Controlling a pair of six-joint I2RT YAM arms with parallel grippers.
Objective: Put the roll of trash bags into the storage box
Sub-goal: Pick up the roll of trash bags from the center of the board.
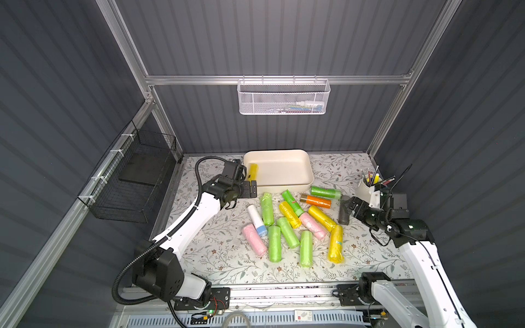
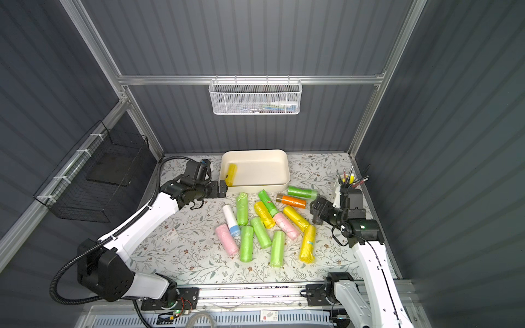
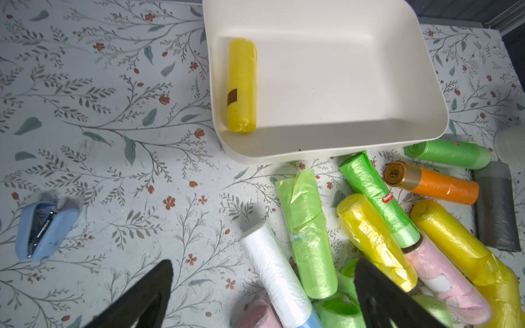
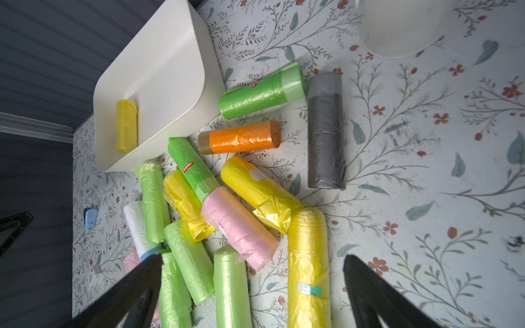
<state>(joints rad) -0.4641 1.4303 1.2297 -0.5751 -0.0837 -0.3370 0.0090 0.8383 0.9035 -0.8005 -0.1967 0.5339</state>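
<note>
The cream storage box point(image 1: 287, 187) point(image 2: 255, 188) stands at the back of the table. One yellow roll of trash bags point(image 1: 252, 171) point(image 3: 242, 85) point(image 4: 126, 126) lies inside along its left wall. In front of the box, several more rolls lie loose in a pile: green point(image 1: 274, 244), yellow point(image 1: 335, 244), pink point(image 1: 254, 239), white point(image 3: 272, 267), orange point(image 1: 317, 200) and grey point(image 4: 325, 133). My left gripper point(image 1: 251, 189) point(image 3: 264, 265) is open and empty at the box's near left corner. Also open and empty, my right gripper point(image 1: 350, 204) point(image 4: 253, 258) hovers over the pile's right side by the grey roll.
A white mesh basket point(image 1: 284, 98) hangs on the back rail. On the left wall is a black wire basket point(image 1: 133, 176). A white cup of pens point(image 1: 366, 187) stands at the back right. A small blue stapler point(image 3: 45, 230) lies left of the pile.
</note>
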